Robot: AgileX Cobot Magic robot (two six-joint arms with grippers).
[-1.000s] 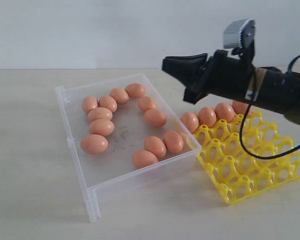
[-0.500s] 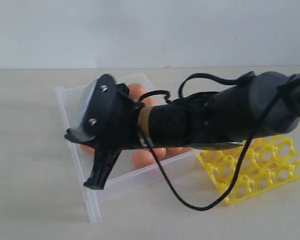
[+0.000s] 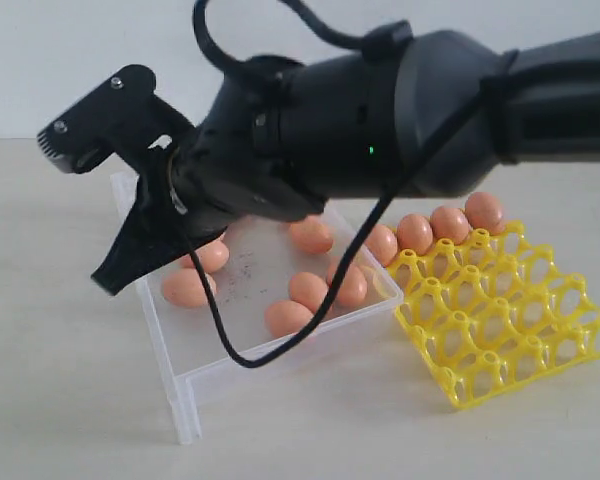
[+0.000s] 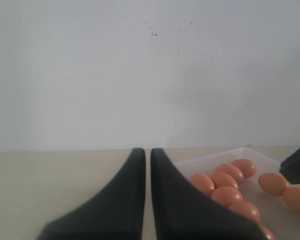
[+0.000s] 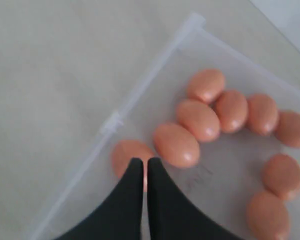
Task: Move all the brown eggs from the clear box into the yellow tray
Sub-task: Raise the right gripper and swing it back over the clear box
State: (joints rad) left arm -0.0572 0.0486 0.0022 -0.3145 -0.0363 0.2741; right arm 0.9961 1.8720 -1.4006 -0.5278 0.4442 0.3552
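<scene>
the right gripper is closed tight, its two dark fingers pressed together with nothing between them. it hangs tilted downward over the left part of the clear box, and the thick black arm behind it hides much of the box's far half in the exterior view. in the right wrist view the gripper has its tips over one brown egg lying just inside the box wall; i cannot tell whether they touch it. more brown eggs lie in a curved line beside it on the box floor.

the box sits on the pale counter. several eggs show in it around the arm, some near the left wall and some near the right front corner. the yellow tray sits just right of the box, and four eggs rest in its far row; the other cups are bare.

the left gripper is also closed, only a thin slit between its fingers, holding nothing, beside the box with its eggs.
</scene>
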